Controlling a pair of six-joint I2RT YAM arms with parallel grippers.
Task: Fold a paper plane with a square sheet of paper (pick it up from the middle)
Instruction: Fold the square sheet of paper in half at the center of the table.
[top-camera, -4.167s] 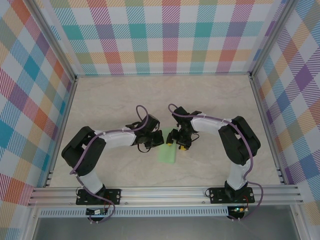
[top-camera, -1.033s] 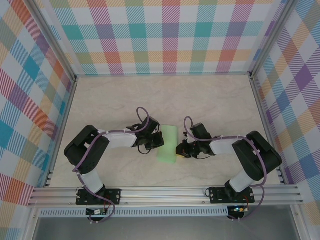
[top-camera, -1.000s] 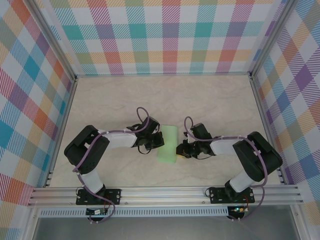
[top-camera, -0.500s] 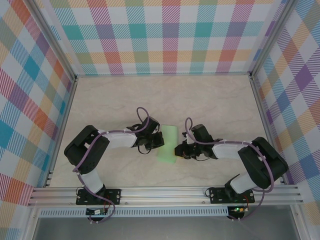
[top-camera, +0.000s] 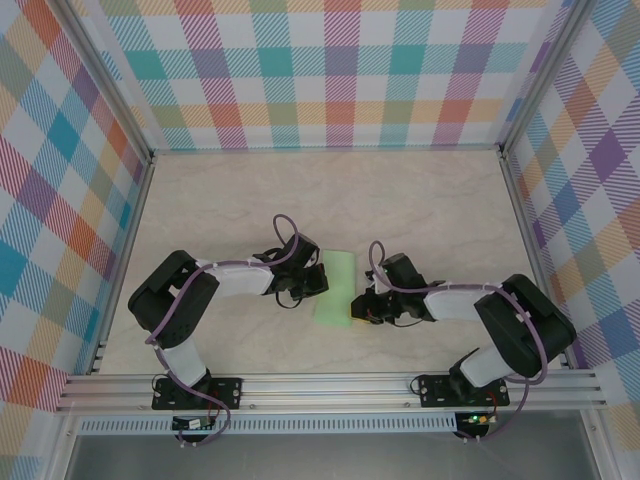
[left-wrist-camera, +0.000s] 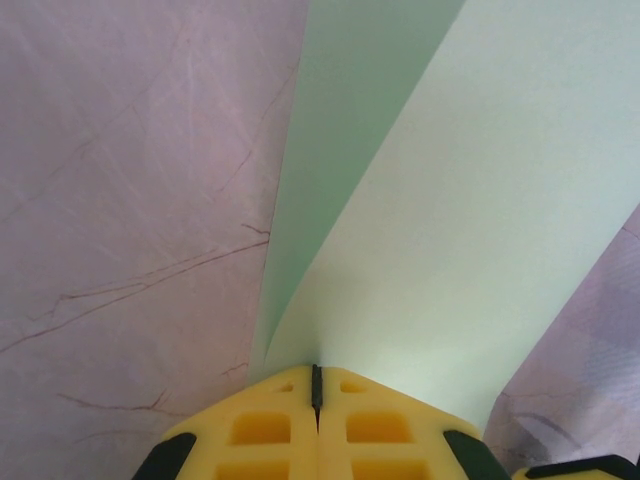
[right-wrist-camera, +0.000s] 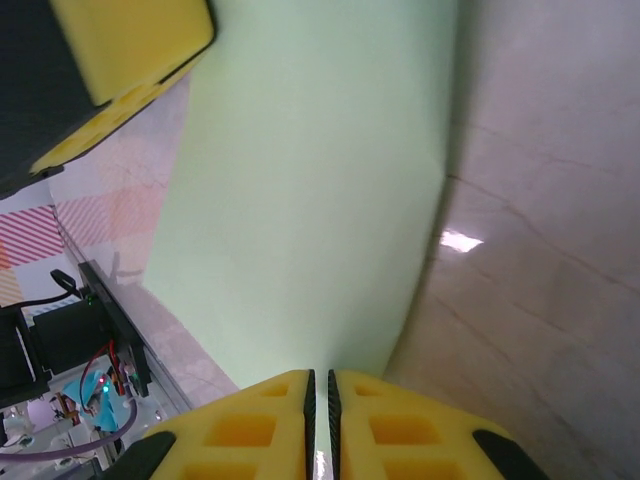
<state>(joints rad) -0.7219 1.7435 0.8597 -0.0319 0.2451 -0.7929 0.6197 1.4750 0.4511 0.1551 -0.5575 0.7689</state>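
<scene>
- The square sheet of paper (top-camera: 338, 272), pale green and doubled over into a long strip, sits mid-bench between the two arms, its long side running near to far
- The left hand (left-wrist-camera: 316, 388) has its jaws pressed together on the sheet's left edge, and the two layers curl apart just beyond the pinch
- The right hand (right-wrist-camera: 320, 392) is at the sheet's right edge towards its near end, with its jaws still slightly apart and not yet pinching the paper
- Risk: if the hands pull apart or move at different heights, the thin paper could tear at the left hand's pinch or slip from the right hand's still-open jaws
- Risk: pressing the loose curl flat with the edges misaligned would set an off-centre crease and leave uneven wings
- No brand, label or writing is readable on the sheet or the marbled bench (top-camera: 420, 200)
</scene>
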